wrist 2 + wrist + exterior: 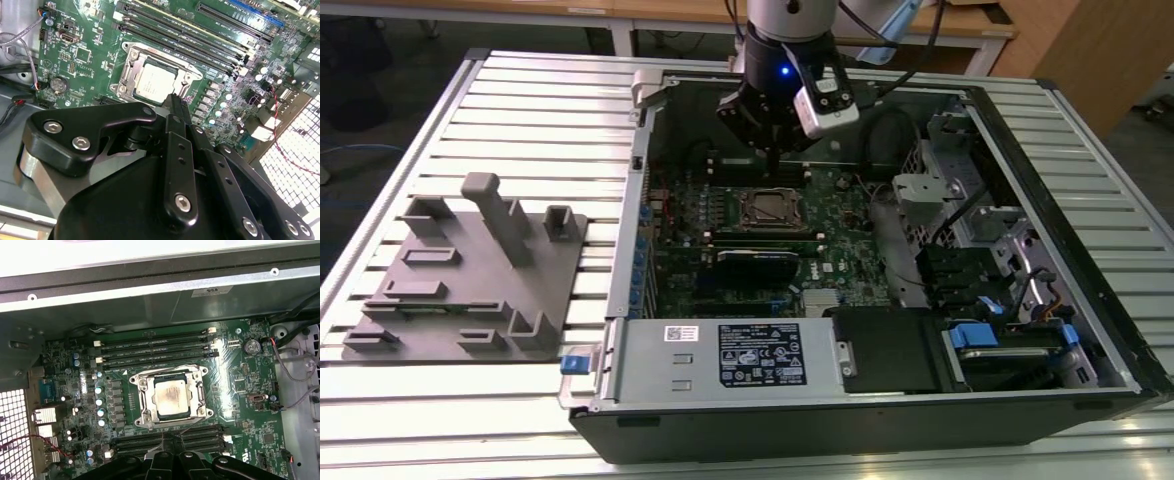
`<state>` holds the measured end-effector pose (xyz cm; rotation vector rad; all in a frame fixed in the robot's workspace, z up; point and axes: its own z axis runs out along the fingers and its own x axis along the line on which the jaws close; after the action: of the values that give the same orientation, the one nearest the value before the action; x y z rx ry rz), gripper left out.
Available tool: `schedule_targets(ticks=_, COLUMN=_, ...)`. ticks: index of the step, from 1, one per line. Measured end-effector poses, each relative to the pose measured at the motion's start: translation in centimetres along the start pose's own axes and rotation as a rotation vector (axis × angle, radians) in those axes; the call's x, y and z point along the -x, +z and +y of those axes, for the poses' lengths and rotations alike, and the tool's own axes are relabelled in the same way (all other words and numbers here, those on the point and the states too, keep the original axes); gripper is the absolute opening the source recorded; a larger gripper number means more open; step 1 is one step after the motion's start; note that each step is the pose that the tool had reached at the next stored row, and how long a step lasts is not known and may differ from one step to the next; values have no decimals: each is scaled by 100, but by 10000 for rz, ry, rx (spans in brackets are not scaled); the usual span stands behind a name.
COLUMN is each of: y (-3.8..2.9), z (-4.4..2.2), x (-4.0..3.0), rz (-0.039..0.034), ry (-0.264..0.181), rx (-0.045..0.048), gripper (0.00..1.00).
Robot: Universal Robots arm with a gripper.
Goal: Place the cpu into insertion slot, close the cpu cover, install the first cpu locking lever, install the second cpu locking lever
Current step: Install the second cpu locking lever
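Cpu already seated in slot, cover down around it. Gripper hovers just beside slot, fingers pinched together, holding nothing. You work lever stage: approach low, catch lever at slot's edge, avoid memory slots.

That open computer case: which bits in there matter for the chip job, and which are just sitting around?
For the job:
- the chip, lying in its socket
- the metal frame round the chip
- the pincer, near the socket's edge

Just there:
- long memory slots
- round coin battery
- grey power box
- grey holder tray outside the case
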<state>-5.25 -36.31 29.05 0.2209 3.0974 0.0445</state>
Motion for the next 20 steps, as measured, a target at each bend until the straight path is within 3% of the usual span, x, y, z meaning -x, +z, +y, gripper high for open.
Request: schedule_targets(ticks=20, y=35, z=-17, x=1, rz=-2, ry=-44, rx=-15, gripper=10)
